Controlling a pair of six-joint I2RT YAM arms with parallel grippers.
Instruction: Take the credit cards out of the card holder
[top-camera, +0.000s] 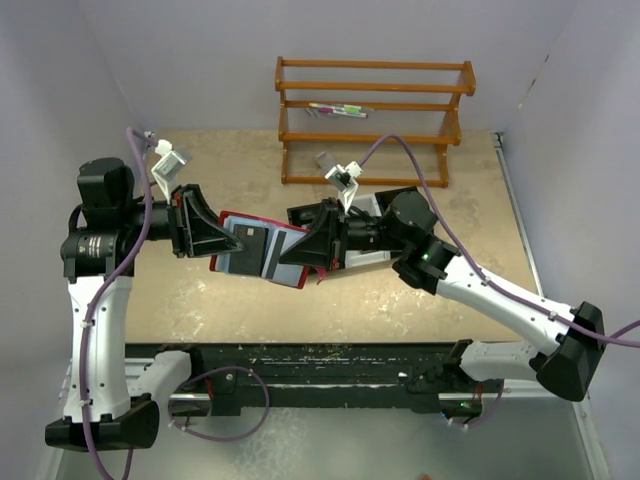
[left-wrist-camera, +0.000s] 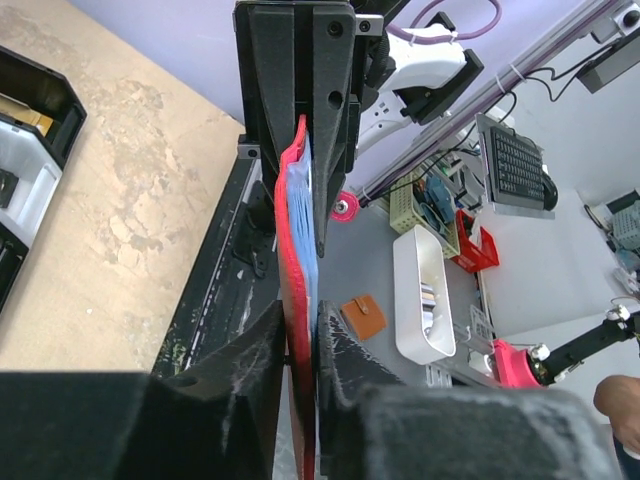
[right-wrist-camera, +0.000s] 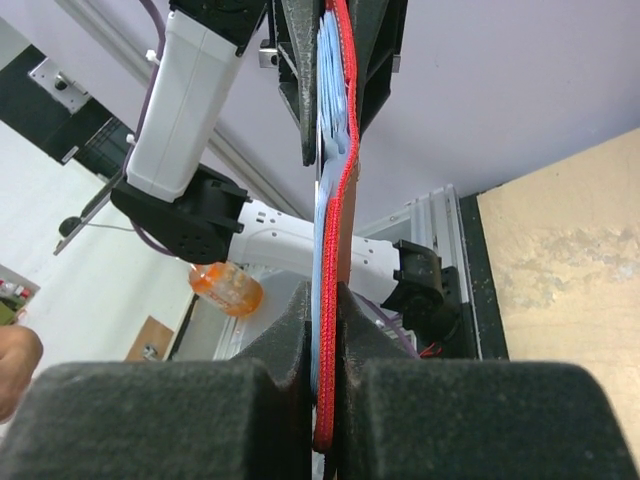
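The red card holder hangs open above the table, stretched between my two grippers. Flat cards, one dark and one grey, show in its clear sleeves. My left gripper is shut on the holder's left edge. In the left wrist view the red cover and bluish sleeves stand edge-on between the left gripper fingers. My right gripper is shut on the holder's right edge. In the right wrist view the red edge is pinched in the right gripper, with the left gripper clamped on the far end.
A wooden rack stands at the back of the table with small items on a shelf. A black-and-white tray lies on the table, partly under my right arm. A black rail runs along the near edge.
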